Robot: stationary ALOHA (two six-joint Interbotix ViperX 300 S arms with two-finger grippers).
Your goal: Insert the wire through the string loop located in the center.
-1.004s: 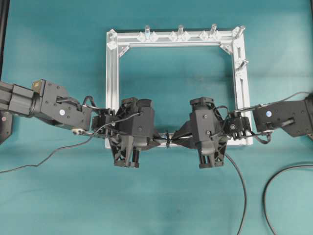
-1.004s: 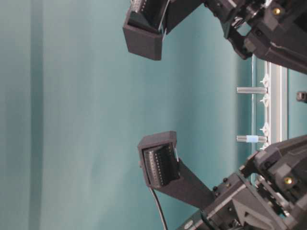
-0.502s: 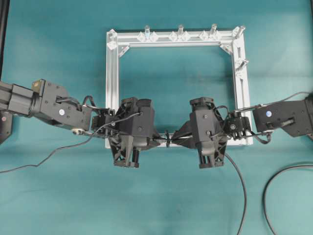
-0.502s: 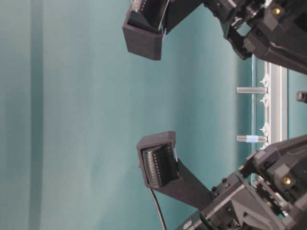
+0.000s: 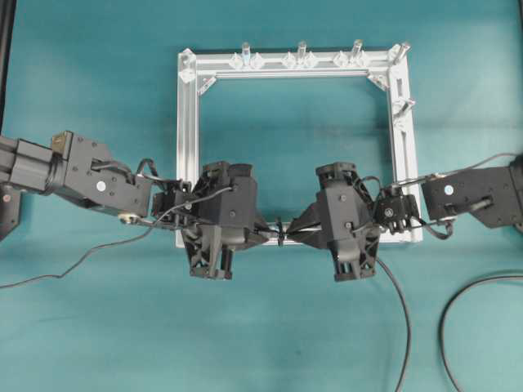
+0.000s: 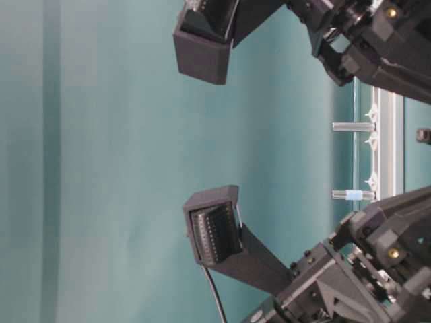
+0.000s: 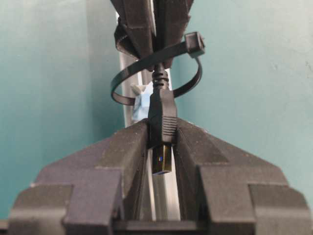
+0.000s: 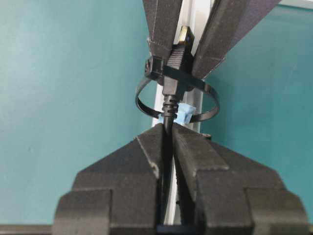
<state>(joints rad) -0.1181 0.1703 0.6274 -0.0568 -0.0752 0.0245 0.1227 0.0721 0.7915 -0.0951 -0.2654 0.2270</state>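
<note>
In the overhead view the frame (image 5: 189, 155) sits upper centre on the table (image 5: 98, 327). The string loop (image 5: 279, 231) stands on its lower bar, mid-picture. The left gripper (image 5: 263, 233) lies just left of it, the right gripper (image 5: 296, 233) just right, the wire (image 7: 162, 115) passing through it between them.

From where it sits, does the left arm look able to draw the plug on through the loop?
Probably yes. The left gripper is already shut on the wire at its plug, on its own side of the string loop. The right gripper clamps the cable behind the loop and may need to release.
</note>
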